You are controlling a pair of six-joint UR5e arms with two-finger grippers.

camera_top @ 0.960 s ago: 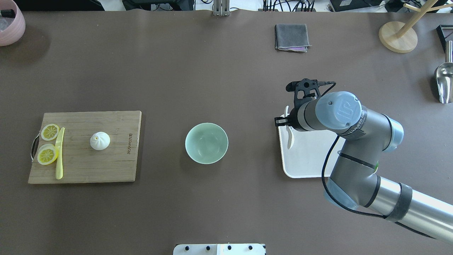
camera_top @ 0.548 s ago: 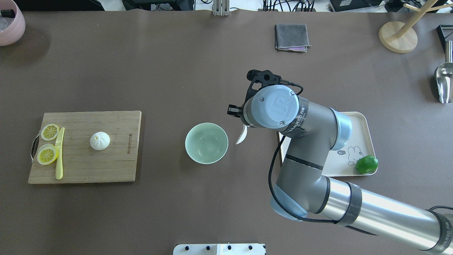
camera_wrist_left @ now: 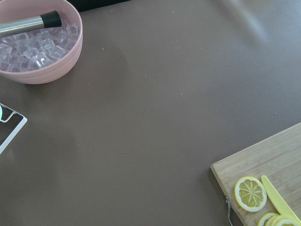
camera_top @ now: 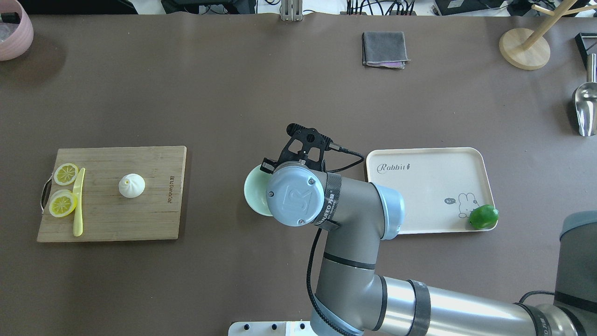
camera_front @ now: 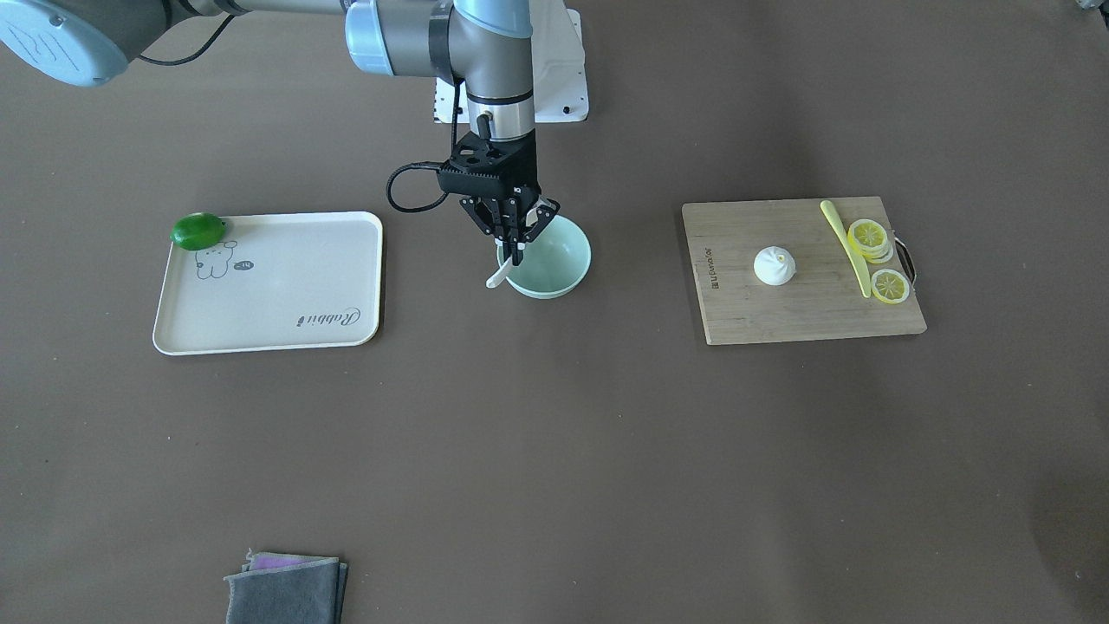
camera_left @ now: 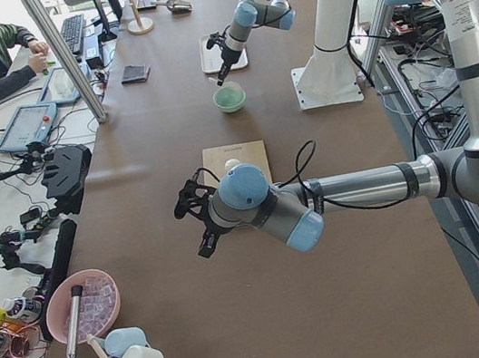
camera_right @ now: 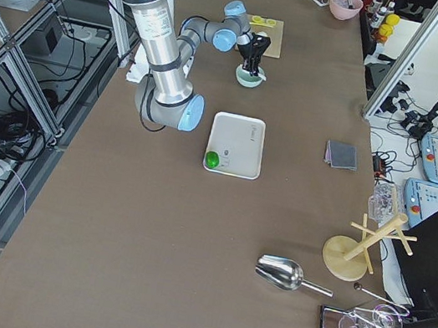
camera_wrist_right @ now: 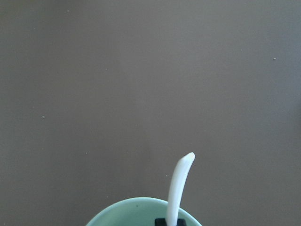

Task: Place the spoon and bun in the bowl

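At far left, the tray (camera_front: pixel 260 325) bears a lime (camera_front: pixel 198 230); at centre the right gripper (camera_front: pixel 516 247) pinches the spoon (camera_front: pixel 497 277) at the bowl (camera_front: pixel 567 276) rim, likely for release inside; at right the bun (camera_front: pixel 775 265) waits on the cutting board (camera_front: pixel 806 321). The left gripper (camera_left: pixel 194 228) is spread. Brown table (camera_front: pixel 554 468), laboratory room.

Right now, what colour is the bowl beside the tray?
The bowl is pale mint green, plain; the exterior front-facing view shows it best.
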